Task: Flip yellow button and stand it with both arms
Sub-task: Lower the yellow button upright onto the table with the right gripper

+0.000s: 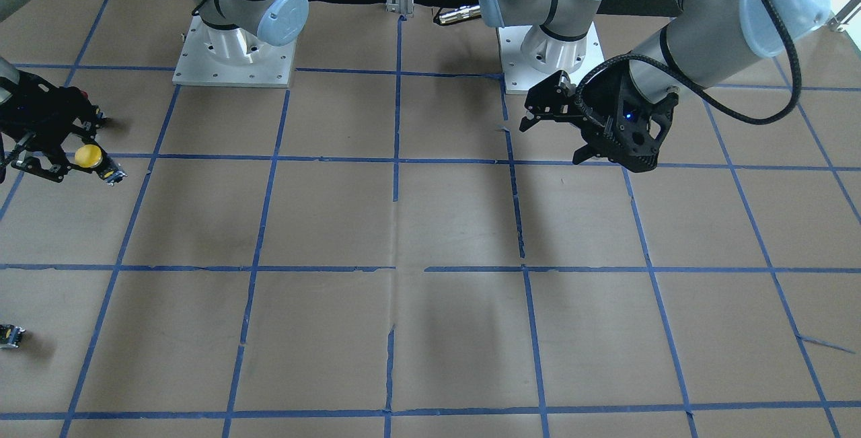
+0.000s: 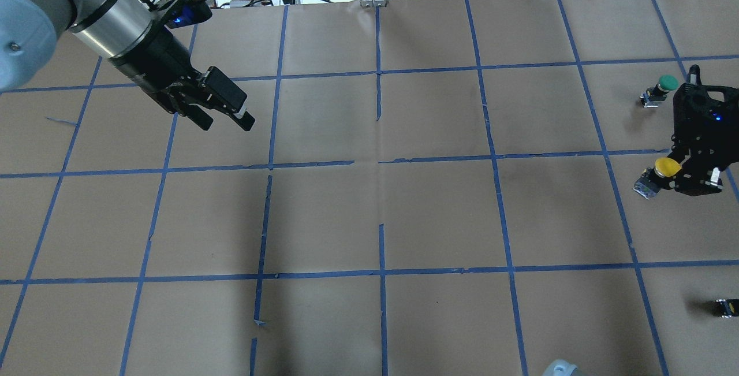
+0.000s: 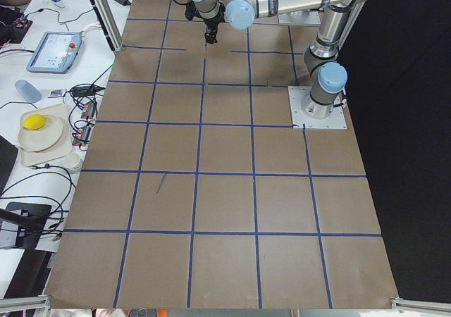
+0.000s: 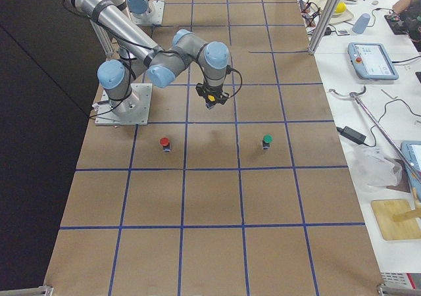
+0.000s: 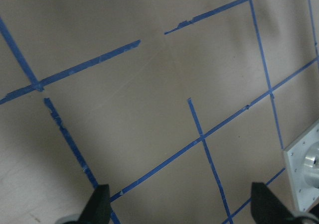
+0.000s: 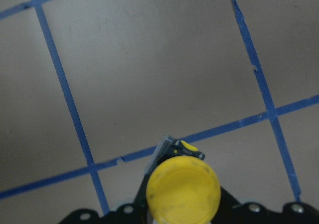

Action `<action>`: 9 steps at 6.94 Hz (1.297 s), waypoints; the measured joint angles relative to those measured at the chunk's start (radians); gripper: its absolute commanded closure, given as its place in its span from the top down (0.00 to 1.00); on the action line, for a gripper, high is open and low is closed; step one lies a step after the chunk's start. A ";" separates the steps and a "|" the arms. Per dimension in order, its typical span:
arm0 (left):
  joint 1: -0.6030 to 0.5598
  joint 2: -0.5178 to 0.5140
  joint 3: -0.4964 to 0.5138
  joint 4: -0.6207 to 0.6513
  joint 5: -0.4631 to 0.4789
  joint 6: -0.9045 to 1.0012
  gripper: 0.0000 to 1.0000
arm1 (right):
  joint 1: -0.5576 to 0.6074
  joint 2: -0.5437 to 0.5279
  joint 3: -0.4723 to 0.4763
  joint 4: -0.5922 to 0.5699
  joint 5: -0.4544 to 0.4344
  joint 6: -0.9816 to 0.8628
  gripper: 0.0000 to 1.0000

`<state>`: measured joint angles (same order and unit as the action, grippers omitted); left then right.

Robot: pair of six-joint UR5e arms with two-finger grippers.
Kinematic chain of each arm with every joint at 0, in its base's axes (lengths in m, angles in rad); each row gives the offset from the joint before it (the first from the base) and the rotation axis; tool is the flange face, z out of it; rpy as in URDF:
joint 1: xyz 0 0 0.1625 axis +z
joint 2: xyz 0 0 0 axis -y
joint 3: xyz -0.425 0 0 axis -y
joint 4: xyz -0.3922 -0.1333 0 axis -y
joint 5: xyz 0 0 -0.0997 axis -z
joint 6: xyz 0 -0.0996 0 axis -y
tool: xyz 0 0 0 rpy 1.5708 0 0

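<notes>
My right gripper (image 2: 674, 171) is shut on the yellow button (image 2: 665, 167) and holds it above the table at the far right. The yellow cap (image 6: 184, 189) fills the bottom of the right wrist view, with the grey-black body (image 6: 167, 152) sticking out beyond it, tilted. In the front view the button (image 1: 88, 155) hangs at the left edge. My left gripper (image 2: 226, 124) is open and empty, far away over the table's left half. It also shows in the front view (image 1: 551, 140). Its fingertips (image 5: 102, 204) frame bare taped paper.
A green-capped button (image 2: 664, 84) stands just beyond the right gripper. A red-capped button (image 4: 164, 142) stands nearer the robot. Its small black body shows at the near right edge. The arm base plates (image 1: 235, 61) sit at the robot side.
</notes>
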<state>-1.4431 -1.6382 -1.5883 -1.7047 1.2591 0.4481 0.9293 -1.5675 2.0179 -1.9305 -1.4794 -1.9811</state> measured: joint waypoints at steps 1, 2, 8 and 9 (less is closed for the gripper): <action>-0.006 -0.001 0.013 0.028 0.066 -0.079 1.00 | -0.042 0.039 0.006 -0.082 -0.006 -0.219 0.16; -0.020 0.000 0.018 0.071 0.124 -0.156 1.00 | -0.081 0.083 0.006 -0.161 -0.006 -0.441 0.16; -0.095 0.007 0.024 0.168 0.218 -0.348 1.00 | -0.211 0.231 0.007 -0.271 0.067 -0.978 0.99; -0.098 0.007 0.024 0.169 0.219 -0.352 1.00 | -0.213 0.250 0.007 -0.272 0.069 -0.979 1.00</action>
<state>-1.5414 -1.6309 -1.5642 -1.5362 1.4780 0.0958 0.7159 -1.3175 2.0252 -2.2023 -1.4103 -2.9598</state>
